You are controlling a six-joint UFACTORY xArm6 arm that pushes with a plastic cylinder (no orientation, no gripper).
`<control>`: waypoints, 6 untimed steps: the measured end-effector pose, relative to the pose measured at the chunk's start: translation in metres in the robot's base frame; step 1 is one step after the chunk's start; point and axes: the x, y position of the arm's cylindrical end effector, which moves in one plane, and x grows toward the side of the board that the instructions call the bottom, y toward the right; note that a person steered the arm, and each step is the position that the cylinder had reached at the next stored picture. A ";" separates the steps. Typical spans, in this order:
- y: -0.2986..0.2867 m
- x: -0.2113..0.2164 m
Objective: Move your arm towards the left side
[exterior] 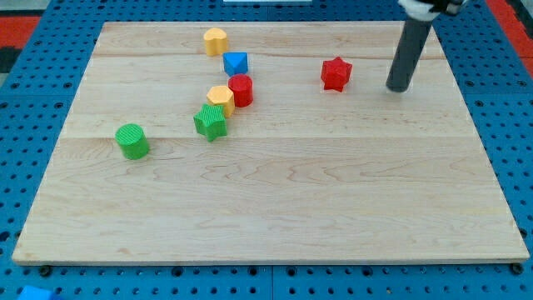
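My tip (398, 87) rests on the wooden board (275, 208) at the view's upper right, to the right of a red star block (336, 73) and apart from it. Far to the left of the tip is a cluster: a yellow block (216, 40) at the top, a blue block (236, 63) below it, then a red cylinder (241, 90), a second yellow block (221, 98) and a green star block (211, 122), the last three close together. A green cylinder (132, 141) stands alone at the view's left.
The board lies on a blue pegboard surface (33, 125) that surrounds it. A bit of a blue object (32, 292) shows at the view's bottom left corner, off the board.
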 end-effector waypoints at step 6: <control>-0.337 0.154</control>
